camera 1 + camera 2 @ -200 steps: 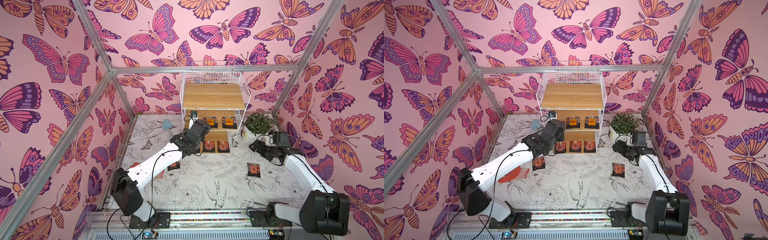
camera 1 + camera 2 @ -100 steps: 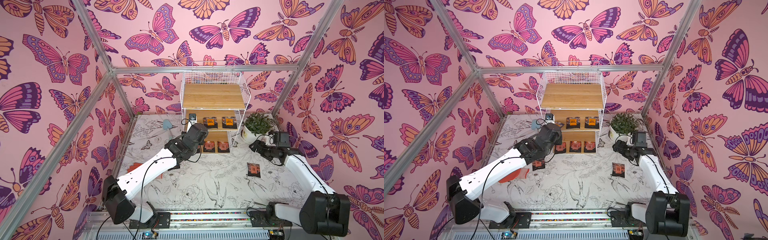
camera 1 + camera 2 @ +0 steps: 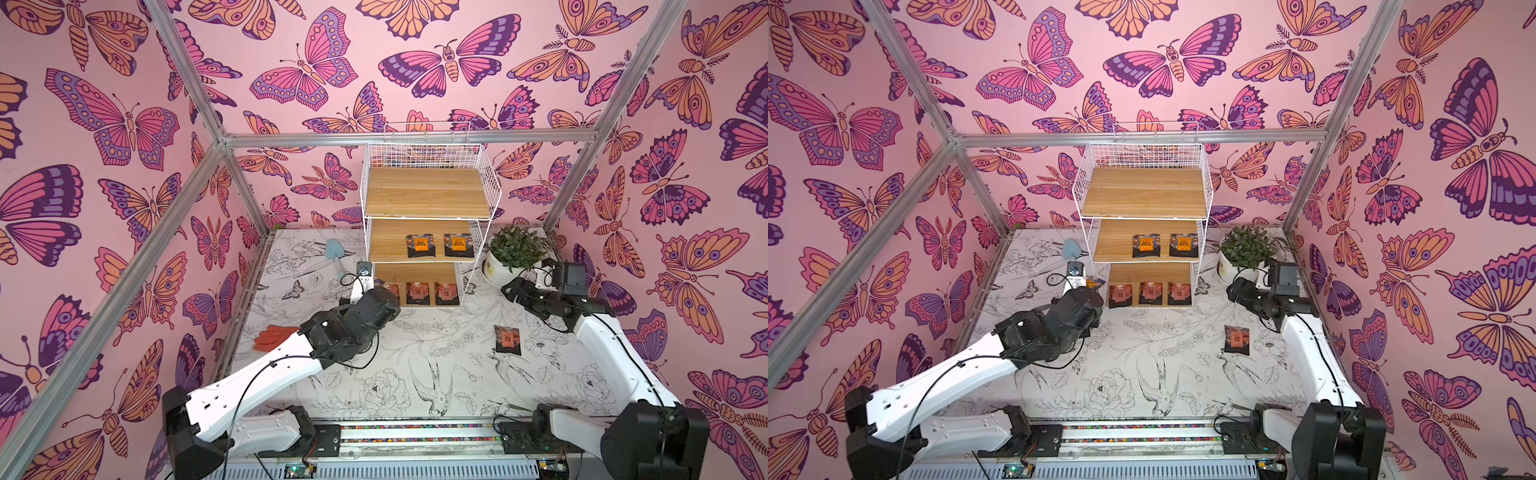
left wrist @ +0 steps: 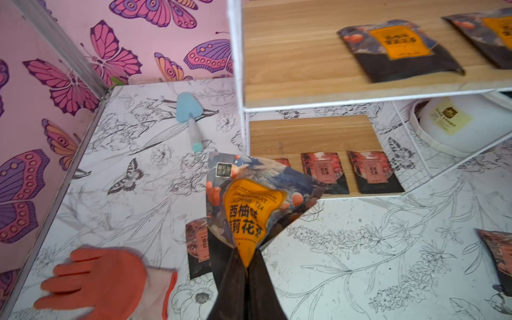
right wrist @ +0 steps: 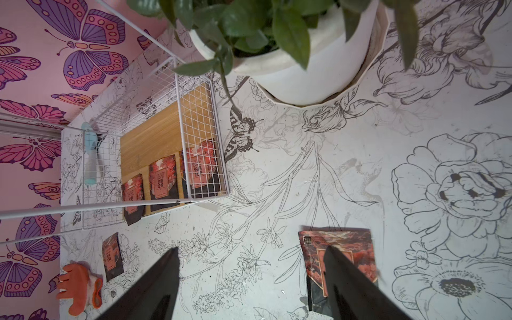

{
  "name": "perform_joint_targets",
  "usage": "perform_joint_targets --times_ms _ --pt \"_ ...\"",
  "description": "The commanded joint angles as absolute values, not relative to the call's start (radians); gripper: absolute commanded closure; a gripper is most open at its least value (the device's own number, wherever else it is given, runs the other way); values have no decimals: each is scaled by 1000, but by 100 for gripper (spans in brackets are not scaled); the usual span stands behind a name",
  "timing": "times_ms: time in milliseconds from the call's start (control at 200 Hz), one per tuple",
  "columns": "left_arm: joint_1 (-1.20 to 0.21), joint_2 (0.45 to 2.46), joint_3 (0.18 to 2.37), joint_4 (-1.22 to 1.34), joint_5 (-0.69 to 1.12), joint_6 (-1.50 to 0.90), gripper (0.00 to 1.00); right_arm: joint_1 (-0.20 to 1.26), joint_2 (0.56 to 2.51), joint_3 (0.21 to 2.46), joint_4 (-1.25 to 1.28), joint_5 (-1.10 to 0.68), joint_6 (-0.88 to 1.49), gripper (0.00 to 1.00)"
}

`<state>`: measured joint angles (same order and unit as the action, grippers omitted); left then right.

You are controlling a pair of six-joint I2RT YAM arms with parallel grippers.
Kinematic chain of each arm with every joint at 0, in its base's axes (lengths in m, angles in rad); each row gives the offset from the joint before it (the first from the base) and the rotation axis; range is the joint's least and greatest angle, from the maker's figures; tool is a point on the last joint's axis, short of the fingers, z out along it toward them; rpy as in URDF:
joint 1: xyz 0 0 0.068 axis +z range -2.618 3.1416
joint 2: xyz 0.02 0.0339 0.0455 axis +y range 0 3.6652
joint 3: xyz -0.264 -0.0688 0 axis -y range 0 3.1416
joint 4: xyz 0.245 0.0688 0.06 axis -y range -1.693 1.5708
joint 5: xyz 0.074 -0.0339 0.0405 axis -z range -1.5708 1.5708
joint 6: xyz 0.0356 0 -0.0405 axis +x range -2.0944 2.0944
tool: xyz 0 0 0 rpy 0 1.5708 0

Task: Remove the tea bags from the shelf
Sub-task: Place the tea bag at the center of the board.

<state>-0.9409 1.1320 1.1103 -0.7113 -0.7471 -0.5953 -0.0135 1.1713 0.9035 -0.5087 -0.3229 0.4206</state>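
Nearest the robot, two sachets already lie on the table point(image 3: 415, 374): a loose red tea bag point(image 3: 508, 340) flat on the right side, near the right gripper point(image 5: 250, 249), which hovers above the table with jaws spread wide and nothing in them, and another loose tea bag point(image 4: 198, 243) just beside the orange glove point(image 4: 105, 279) on the left

A bit further in, the left gripper point(image 4: 246, 266) is clamped tight on an orange-label tea bag point(image 4: 255, 205), holding it by its dark end in the air, off the shelf point(image 3: 428, 156) and near its lower left front corner. That bag has buckled into a cone in the pinch, so I reckon these are thin, light, floppy foil packets, glossy and probably slick. Weight is a non-issue, slipping and crumpling are the worry

Then the shelf itself. The bottom board point(image 3: 415, 272) has three red-label bags point(image 3: 1150, 293) in a row along its front edge, and in the right wrist view the leftmost one pokes out past that edge. The middle board point(image 3: 386, 241) carries two orange-label bags point(image 3: 421, 245) side by side toward the right. The top board point(image 3: 428, 191) is bare. Five left by my count

Flat on wood there's no gap for a finger, so I'd go for whatever edge overhangs the front, or drag a bag forward until one does, then pinch that edge squarely
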Motion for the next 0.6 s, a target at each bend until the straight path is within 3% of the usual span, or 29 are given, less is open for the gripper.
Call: perform_joint_targets --times_ms 0,245,596 --pt "-903 1096 1010 -801 -786 -700 100 -22 1160 944 -575 -320 413 16" --pt "-570 1075 795 -658 -417 -694 100 -21 1118 964 -633 -295 409 16" --pt "-460 1342 811 -586 -330 -651 100 -22 1137 988 -652 -283 408 16"
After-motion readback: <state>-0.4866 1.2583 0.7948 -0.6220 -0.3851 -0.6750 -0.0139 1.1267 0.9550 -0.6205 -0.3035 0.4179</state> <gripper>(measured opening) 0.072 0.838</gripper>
